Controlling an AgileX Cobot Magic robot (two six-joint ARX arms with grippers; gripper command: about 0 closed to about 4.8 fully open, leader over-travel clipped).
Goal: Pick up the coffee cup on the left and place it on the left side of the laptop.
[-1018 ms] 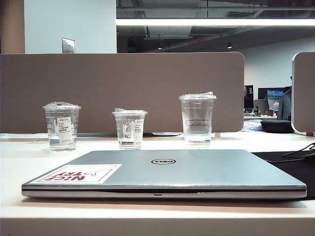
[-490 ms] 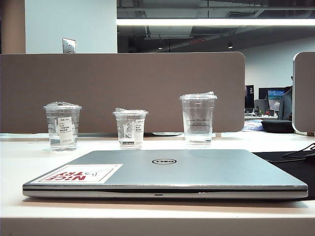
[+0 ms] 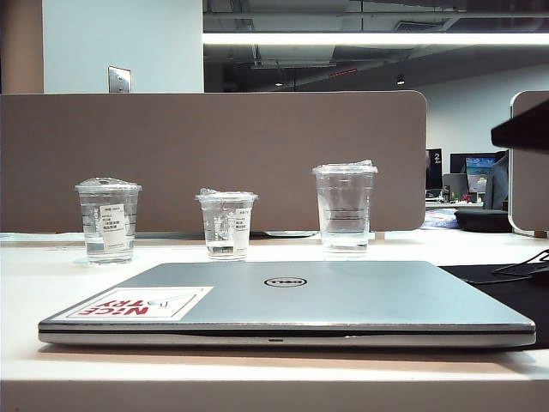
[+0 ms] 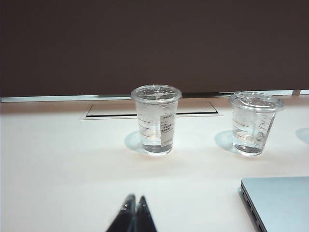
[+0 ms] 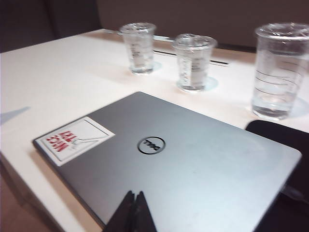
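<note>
1. One thing is new in the exterior view — a dark shape, part of the right arm (image 3: 523, 129), now juts in at the upper right edge, where a moment ago only the background showed. The cups and the laptop sit exactly where they were.

2. The right gripper (image 5: 134, 210) has its jaws pressed together and empty; its wrist view looks down over the slim silver-grey Dell laptop (image 5: 183, 169) with the round logo and the white "NICE TRY" sticker (image 5: 75, 140).

3. The left gripper (image 4: 133, 215) also has its jaws together, holding nothing — it sits high over the white desk (image 4: 58, 164), well short of the cups, and shows no sign of having moved.

4. The coffee cup (image 3: 108, 220) — clear plastic, lidded, ridged, with a long white printed label — stands upright on the desk at the far left, behind the laptop's left corner and in front of the brown partition (image 3: 214, 154). In the left wrist view it is straight ahead of the closed jaws (image 4: 156, 120).

5. The shorter clear cup with a small label (image 3: 226, 224) stands beside it towards the middle, and the tallest unlabelled clear cup (image 3: 344, 209) further right.

6. My reading: the task has barely begun. The cup is untouched, and the arm that has swung is on the far side from it; the left jaws would need to open before any approach.
</note>
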